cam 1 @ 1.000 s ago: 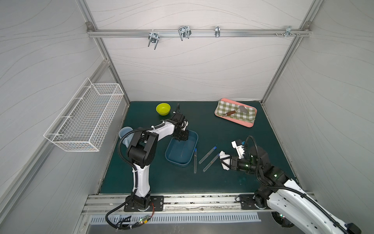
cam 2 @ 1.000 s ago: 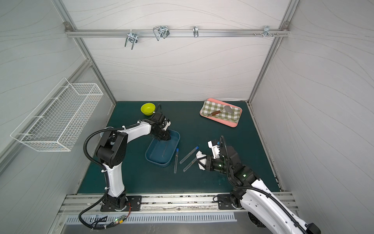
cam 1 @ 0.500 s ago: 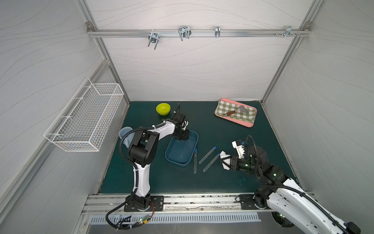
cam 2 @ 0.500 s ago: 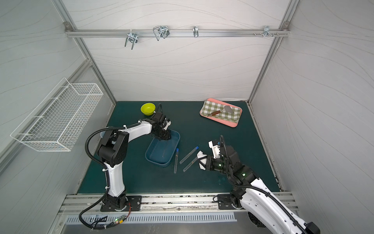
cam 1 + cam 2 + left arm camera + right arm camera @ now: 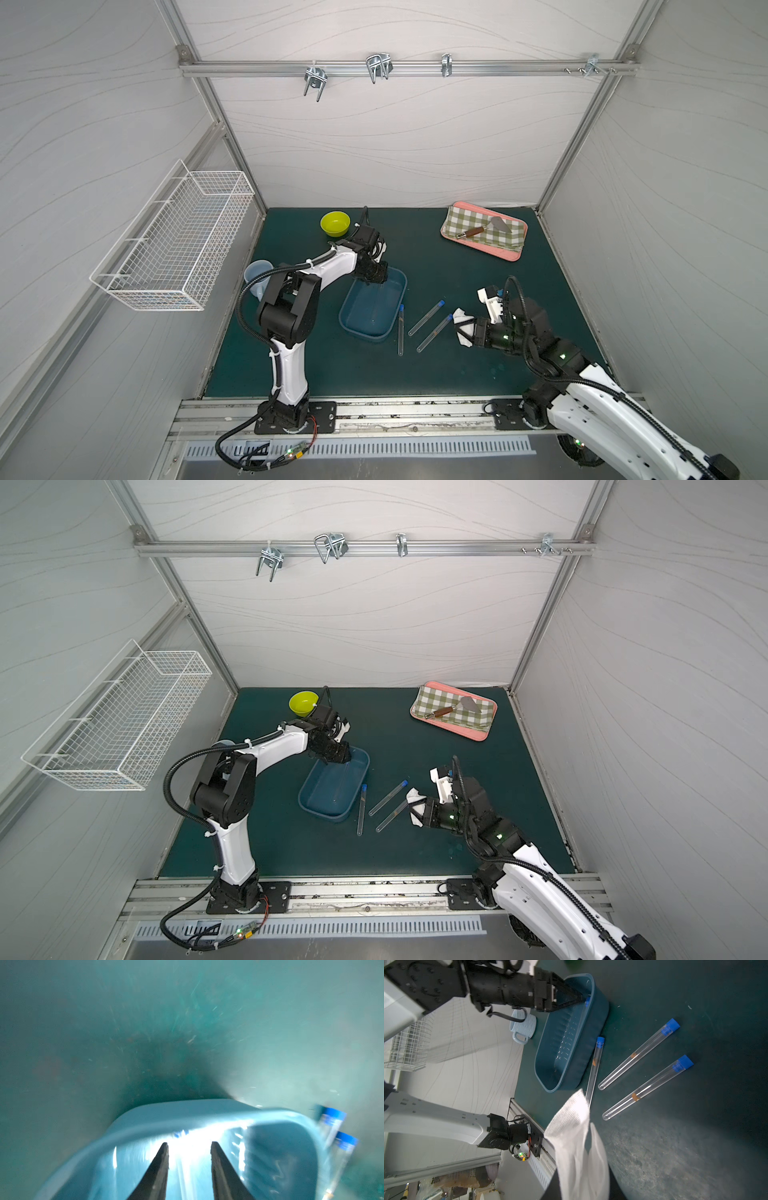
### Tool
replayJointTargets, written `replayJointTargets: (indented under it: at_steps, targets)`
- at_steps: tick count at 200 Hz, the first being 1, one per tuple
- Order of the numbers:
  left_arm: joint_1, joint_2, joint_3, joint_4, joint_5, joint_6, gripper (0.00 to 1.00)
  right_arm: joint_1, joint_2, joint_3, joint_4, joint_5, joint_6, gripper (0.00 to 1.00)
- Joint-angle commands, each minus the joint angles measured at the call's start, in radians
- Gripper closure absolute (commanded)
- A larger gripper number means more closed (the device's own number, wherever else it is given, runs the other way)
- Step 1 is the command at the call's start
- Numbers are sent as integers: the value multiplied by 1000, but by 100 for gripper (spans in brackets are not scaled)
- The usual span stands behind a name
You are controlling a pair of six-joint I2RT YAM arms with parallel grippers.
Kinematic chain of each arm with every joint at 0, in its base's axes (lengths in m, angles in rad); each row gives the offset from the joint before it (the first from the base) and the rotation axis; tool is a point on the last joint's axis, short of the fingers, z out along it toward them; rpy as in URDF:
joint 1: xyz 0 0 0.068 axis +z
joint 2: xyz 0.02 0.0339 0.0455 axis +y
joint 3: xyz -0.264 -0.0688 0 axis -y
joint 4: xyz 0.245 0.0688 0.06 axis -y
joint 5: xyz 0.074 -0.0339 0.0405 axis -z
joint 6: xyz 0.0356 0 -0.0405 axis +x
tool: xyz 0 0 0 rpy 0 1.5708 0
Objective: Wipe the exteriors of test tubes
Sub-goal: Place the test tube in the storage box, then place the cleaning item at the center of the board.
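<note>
Has left gripper (image 5: 188, 1144) down in far end of blue tray (image 5: 365, 336), mid-table (image 5: 332, 374), slightly left of ctr. Shows jaws there parted, straddling capped end of one of the test tubes (image 5: 586, 1003), lying inside along tray wall. No pinch visible, tho left wrist view blurred.

Clamps white cloth (image 5: 571, 1126) in right gripper (image 5: 468, 330), jaws closed on it, over right-front part of table. Most of cloth looks free-hanging.

Leaves other three flat on table btwn tray and right gripper, toward front edge, caps pointing to back edge. Puts tray-side tube (image 5: 400, 332) just beside tray wall, then middle tube (image 5: 426, 318) and outer tube (image 5: 435, 333) fanned out apart from it. Brings cloth near outer tube's cap; contact impossible to tell. Shows an orange mark on each of the three in right wrist view, so prob not wiped yet.

Risks:
- Could snag cap when pulling left jaws out, dragging tube up tray wall, given tips v. close to cap.
- Could roll outer tube w/ dangling cloth if sweeping right arm low. Round smooth body on flat mat, nothing to stop it.
- Could nudge neighbours when picking next tube, given tight fan.
- Could slip during wipe if gripped at one end only.
- Might drop cloth, w/ so little of it pinched.
</note>
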Motion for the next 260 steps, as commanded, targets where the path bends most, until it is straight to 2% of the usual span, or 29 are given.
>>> replayJointTargets:
  at_steps: [1, 30, 62, 99, 132, 161, 212, 220, 230, 238, 260]
  targets:
    - [-4, -125, 38, 0, 30, -9, 63, -47, 56, 21, -14, 22, 8, 79]
    - [-3, -250, -27, 19, 83, -45, 62, -141, 198, 13, 8, -9, -1, 79]
    - [-4, -391, -195, 120, 147, -125, 60, -221, 371, 11, 27, -14, -50, 78]
    - [-5, -471, -339, 195, 187, -197, 60, -279, 523, 61, -21, 27, -124, 75]
    - [-10, -505, -408, 224, 214, -224, 60, -315, 608, 123, -93, 84, -167, 64]
    - [-12, -554, -473, 296, 240, -263, 60, -325, 655, 166, -142, 128, -202, 50]
    - [-16, -583, -493, 295, 251, -272, 60, -323, 697, 273, -292, 277, -277, 37]
    - [-17, -585, -495, 297, 250, -273, 60, -323, 697, 288, -310, 285, -292, 32]
    - [-18, -589, -500, 297, 251, -275, 60, -324, 689, 299, -318, 263, -311, 32]
    - [-20, -592, -501, 298, 251, -278, 60, -325, 677, 300, -302, 200, -329, 31]
    - [-24, -596, -508, 301, 248, -284, 59, -326, 634, 271, -193, -59, -360, 31]
